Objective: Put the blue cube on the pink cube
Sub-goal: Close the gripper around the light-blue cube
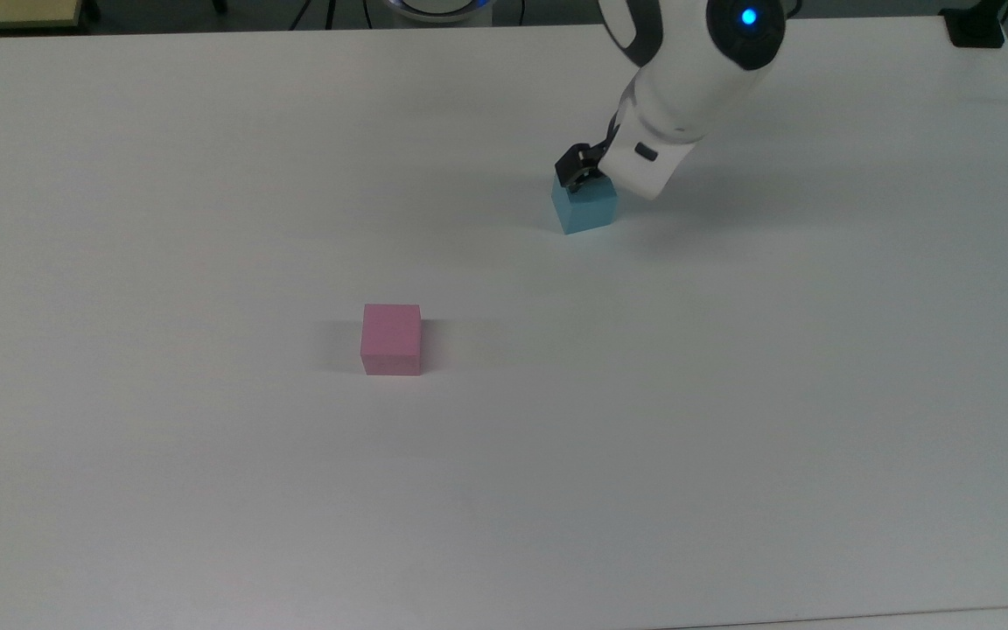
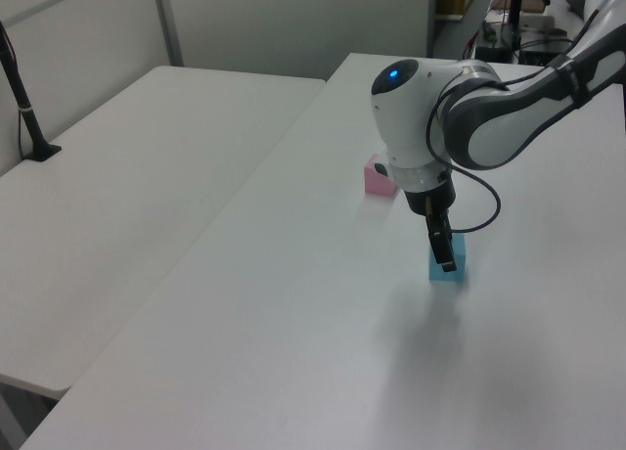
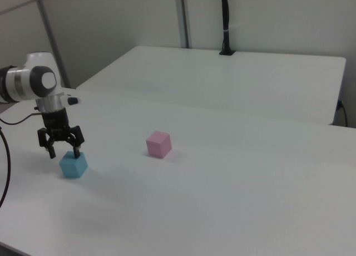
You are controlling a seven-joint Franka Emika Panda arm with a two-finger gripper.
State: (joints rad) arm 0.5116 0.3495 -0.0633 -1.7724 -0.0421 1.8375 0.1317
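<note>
The blue cube (image 1: 587, 208) is a small, light cyan block with plain matte faces and crisp edges, turned slightly askew to the table's (image 1: 206, 490) edges. It rests flat on the white tabletop, toward the far edge in the top view and right of centre there. The pink cube (image 1: 391, 339) is a pale pink block of about the same size, also plain and matte, sitting squarer to the table near its middle, well apart from the blue one.

There is one blue cube, one pink cube and one white robot arm (image 1: 688, 61).

The gripper (image 3: 60, 150) hangs a little to one side of the blue cube with its black fingers (image 3: 77, 149) spread wide, tips at about the level of the cube's top and holding nothing. A second white table (image 3: 233, 78) stands alongside.
</note>
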